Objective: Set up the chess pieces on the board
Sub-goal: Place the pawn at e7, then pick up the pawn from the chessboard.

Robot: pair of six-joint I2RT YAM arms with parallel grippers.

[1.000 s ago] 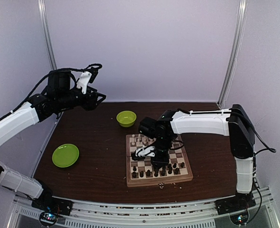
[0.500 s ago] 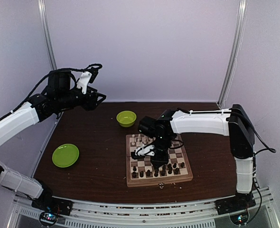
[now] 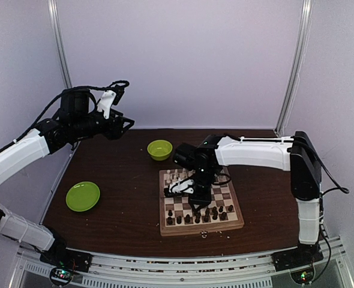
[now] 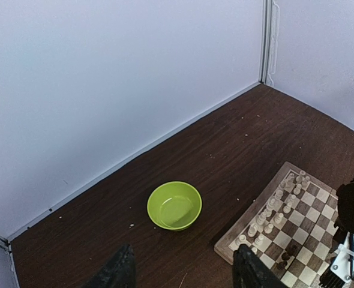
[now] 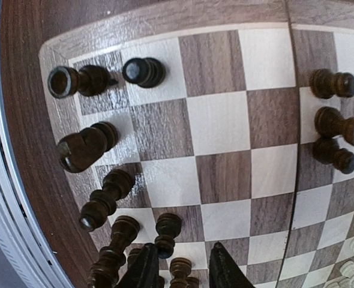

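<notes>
Dark wooden desk [image 3: 123, 222] is seen beneath pale walls; at the left, the left end effector [image 4: 183, 273] is held high, wide open and empty. Right of centre the board [image 3: 201, 228] is laid flat, with the chess pieces [image 3: 201, 215] carried on it. Over its dark men, the right end effector [image 5: 184, 249] is parted loosely around one dark piece, with gaps on both sides.

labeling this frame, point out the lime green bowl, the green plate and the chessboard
lime-green bowl [image 4: 174, 206], left wrist view, bare inside floor
lime-green plate [image 3: 83, 196], top external view, bare centre
chessboard [image 3: 183, 228], top external view, near wooden rim
</notes>
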